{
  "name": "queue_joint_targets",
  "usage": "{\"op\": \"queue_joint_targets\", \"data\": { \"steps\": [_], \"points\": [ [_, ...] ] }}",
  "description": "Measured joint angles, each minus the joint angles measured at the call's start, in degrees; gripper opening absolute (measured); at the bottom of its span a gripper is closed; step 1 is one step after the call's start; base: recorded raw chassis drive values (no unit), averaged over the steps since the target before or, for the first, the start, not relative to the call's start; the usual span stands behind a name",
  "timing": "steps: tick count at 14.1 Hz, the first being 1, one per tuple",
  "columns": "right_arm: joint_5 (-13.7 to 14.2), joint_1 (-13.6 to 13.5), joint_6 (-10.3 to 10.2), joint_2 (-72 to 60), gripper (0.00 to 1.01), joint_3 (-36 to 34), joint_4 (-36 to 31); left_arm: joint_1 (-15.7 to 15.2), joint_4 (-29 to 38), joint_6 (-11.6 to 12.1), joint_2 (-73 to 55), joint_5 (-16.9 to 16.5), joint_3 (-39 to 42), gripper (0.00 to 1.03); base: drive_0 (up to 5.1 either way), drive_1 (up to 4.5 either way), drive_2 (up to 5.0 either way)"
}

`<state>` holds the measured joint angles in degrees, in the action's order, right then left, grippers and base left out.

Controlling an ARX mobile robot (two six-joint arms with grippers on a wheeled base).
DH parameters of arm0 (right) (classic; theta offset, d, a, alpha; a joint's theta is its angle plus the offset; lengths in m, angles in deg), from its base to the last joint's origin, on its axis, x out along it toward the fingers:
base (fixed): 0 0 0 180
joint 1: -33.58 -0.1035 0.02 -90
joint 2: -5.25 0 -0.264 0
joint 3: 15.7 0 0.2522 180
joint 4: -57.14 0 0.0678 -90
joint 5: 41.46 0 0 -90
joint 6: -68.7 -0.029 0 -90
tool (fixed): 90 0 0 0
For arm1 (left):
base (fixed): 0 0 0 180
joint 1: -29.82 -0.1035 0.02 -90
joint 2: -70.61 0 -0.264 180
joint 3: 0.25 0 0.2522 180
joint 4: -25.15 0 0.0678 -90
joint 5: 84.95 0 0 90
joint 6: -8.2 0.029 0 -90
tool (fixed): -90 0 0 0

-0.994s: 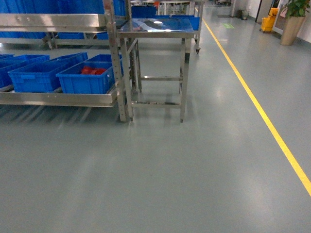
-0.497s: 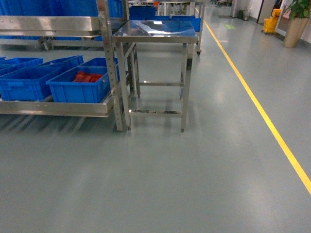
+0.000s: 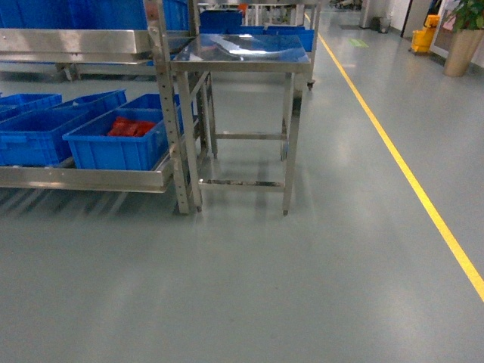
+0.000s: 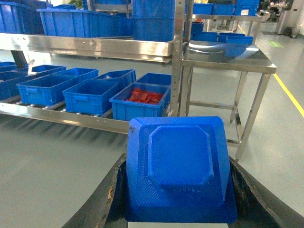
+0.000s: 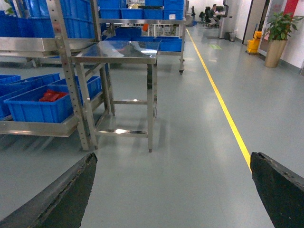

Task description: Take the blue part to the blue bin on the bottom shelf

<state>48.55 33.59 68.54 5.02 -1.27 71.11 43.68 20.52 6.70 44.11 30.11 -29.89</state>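
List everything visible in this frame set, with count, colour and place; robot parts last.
blue part: one, bright blue, between the left gripper's fingers.
crates: several, blue, along the bottom shelf; the end one holds red items.
steel table: one, silver, right of the rack.
floor line: one, yellow, on the right.
potted plant: one, green, far right.
left gripper: black, shut on the blue part.
right gripper: black, open, holding nothing.
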Motion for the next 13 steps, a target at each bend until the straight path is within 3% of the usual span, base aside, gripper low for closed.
{"op": "queue_joint_targets", "data": {
  "steps": [13],
  "points": [
    [0.0,0.0,0.0,0.0,0.98,0.0,0.2,0.0,-0.1,0.0,0.0,0.0,0.0,0.44,0.0,4.21,-4.1]
  ]
}}
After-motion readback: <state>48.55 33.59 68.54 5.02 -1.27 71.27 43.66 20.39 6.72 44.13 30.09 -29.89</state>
